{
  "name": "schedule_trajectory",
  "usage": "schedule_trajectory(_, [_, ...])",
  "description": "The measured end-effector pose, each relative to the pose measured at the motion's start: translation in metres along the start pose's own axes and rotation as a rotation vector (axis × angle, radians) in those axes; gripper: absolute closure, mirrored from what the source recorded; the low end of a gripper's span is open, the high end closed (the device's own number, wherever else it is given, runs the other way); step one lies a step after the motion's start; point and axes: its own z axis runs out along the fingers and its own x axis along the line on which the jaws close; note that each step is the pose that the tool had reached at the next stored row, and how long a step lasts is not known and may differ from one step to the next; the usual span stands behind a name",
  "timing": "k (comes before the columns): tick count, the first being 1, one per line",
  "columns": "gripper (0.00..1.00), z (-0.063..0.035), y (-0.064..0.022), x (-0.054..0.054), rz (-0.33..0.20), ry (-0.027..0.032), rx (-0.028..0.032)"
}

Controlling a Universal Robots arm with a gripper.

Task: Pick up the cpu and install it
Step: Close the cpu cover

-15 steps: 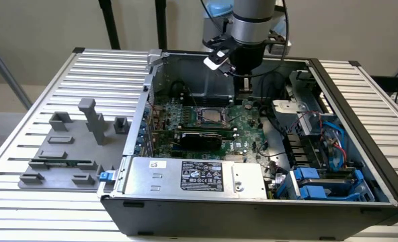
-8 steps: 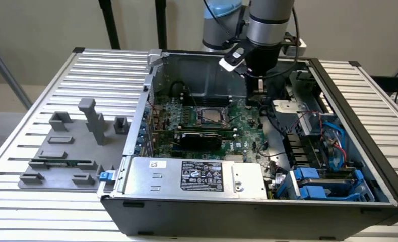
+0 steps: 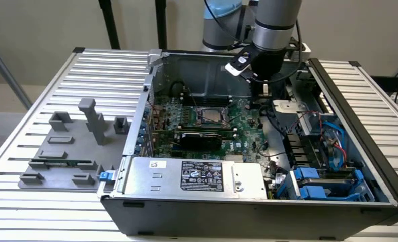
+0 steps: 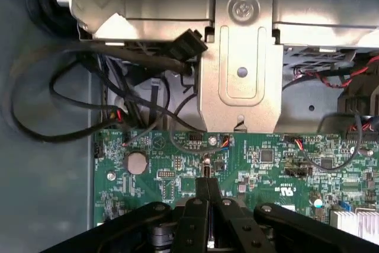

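1. Jaws of the gripper (image 4: 207, 181) are pressed flat together with no gap, and nothing is clamped in them.
2. Directly under the jaws lies the green motherboard (image 4: 266, 170). The closed tips hang just over it, and whether they touch it cannot be told.
3. The cpu (image 3: 209, 117) sits apart from the jaws, toward the exterior view's left of them. It shows as a pale grey square lying flat inside the dark frame of the socket (image 3: 193, 117) on the board, and the jaws are not touching it.
4. A round silver coin cell (image 4: 136, 162) lies on the board to one side of the jaws, near but clear of them.
5. Beyond the jaws, past the board's edge, a folded metal bracket (image 4: 241, 69) stands with black cables (image 4: 59, 87) looping beside it.
6. In the exterior view the arm comes down into the open computer case (image 3: 253, 214), so the jaws are inside it, toward its far wall.
7. A silver power supply (image 3: 192, 175) with a black label lies well apart from the jaws, on the other side of the cpu from them.
8. Farthest from the jaws, outside the case on the exterior view's left, a grey fixture (image 3: 78, 151) rests on the slatted table (image 3: 24, 212). A narrow green memory stick (image 3: 61, 163) lies in the fixture.
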Motion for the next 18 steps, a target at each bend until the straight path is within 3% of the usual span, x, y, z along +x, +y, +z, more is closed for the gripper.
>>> schedule_trajectory(6, [0.89,0.0079,-0.0174,0.0,0.0,0.0009,0.0013])
schedule_trajectory(7, [0.89,0.0079,-0.0182,0.0,0.0,0.0025,0.0107])
schedule_trajectory(15, [0.89,0.0076,-0.0244,0.0,-0.007,0.0073,0.14])
schedule_trajectory(16, [0.89,0.0075,-0.0252,0.0,-0.008,0.0078,0.1543])
schedule_trajectory(18, [0.89,0.0075,-0.0276,0.0,-0.01,0.009,0.1771])
